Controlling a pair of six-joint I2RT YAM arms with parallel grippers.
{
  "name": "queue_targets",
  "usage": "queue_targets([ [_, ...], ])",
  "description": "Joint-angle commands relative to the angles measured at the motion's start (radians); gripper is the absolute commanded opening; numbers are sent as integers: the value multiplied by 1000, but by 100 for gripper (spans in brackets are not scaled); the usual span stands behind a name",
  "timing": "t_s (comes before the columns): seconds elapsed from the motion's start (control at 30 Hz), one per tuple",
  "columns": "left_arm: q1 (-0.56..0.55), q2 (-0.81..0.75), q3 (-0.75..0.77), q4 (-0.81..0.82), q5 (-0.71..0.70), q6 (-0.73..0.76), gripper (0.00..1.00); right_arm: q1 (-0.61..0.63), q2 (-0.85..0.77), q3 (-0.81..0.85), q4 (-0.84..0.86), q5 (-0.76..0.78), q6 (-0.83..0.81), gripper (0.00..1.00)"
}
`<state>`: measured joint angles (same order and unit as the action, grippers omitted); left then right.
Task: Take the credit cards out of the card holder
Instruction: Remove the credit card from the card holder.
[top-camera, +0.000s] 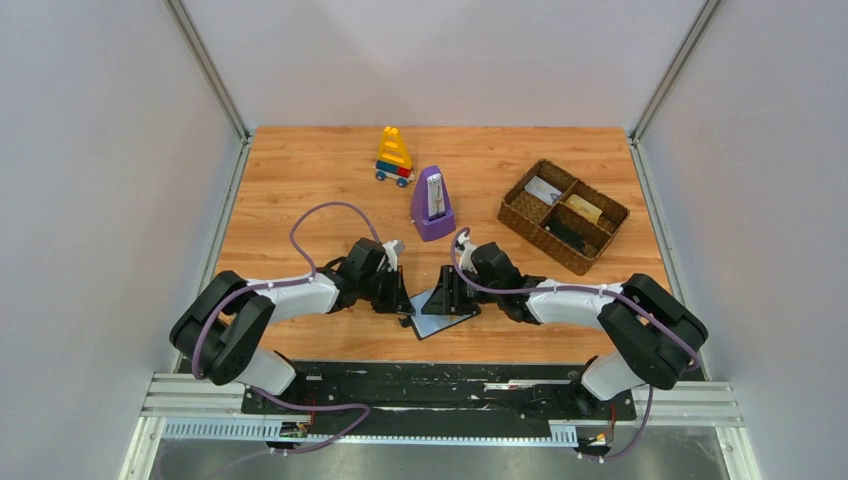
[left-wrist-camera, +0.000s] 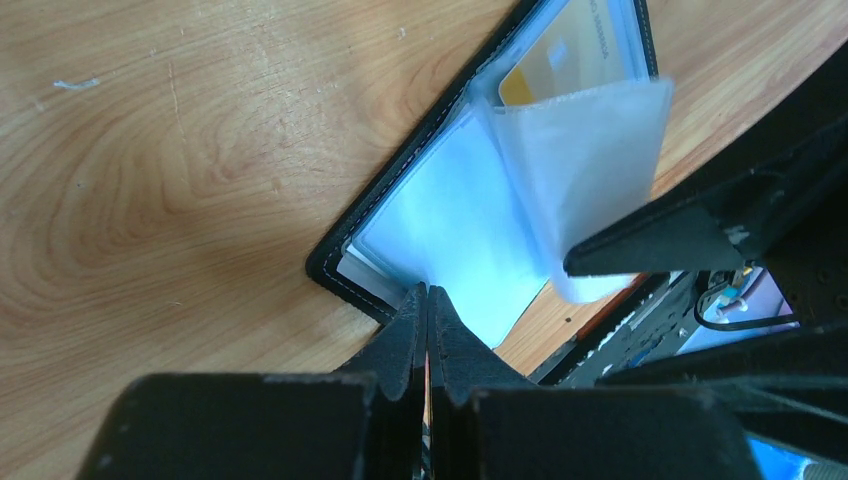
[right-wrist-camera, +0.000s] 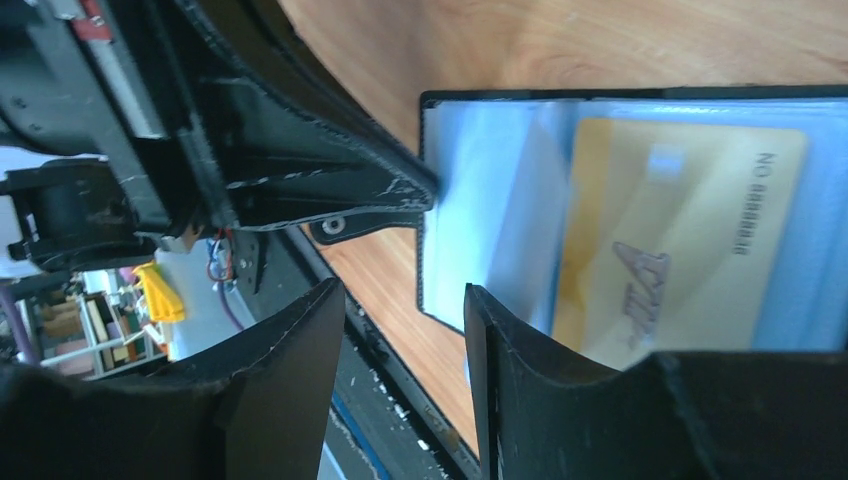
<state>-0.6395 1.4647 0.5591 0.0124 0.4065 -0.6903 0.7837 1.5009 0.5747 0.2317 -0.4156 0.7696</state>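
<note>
Robotics laboratory test cell: a wooden table (top-camera: 300, 180), centre frame, is enclosed by plain white panels (top-camera: 100, 150) on aluminium posts (top-camera: 207, 68), with cabled arms (top-camera: 570, 297) bolted to a metal rail (top-camera: 190, 395) at the bottom edge.

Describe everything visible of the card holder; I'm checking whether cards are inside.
The card holder is a flat black wallet with a stitched rim and clear, bluish plastic sleeves. It lies open on the wooden table near the front edge. One yellow-orange card sits in a sleeve. The shut left fingers press its edge; a right finger touches a lifted sleeve.
</note>
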Motion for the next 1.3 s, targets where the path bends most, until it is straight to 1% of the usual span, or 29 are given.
queue_targets([
  [0.0,-1,-24,18,8,-16,16,0,10,-55,-6,67,-56,29,48],
  [0.07,-2,-48,20,-5,-24,15,0,9,-90,2,37,-53,18,49],
  [0.13,0,-78,23,-40,-34,13,4,8,-117,13,5,-55,3,49],
  [0.23,0,-135,28,-71,-55,6,12,4,-162,23,-36,-35,-21,49],
  [0.27,0,-147,29,-82,-59,5,13,2,-180,28,-59,-15,-33,50],
  [0.33,-1,-165,30,-96,-71,4,17,-6,-203,45,-140,76,-55,51],
  [0.4,-1,-170,32,-111,-82,5,23,-24,-215,51,-204,166,-74,55],
  [0.53,0,-152,21,-103,-83,8,25,-64,-218,45,-228,237,-105,55],
  [0.63,0,-127,9,-75,-78,5,25,-81,-192,49,-227,243,-122,55],
  [1.0,-1,-19,-6,-30,-87,13,24,-92,-29,68,-170,214,-133,53],
  [1.27,-1,7,-5,-19,-100,23,22,-90,-29,18,-104,125,-102,50],
])
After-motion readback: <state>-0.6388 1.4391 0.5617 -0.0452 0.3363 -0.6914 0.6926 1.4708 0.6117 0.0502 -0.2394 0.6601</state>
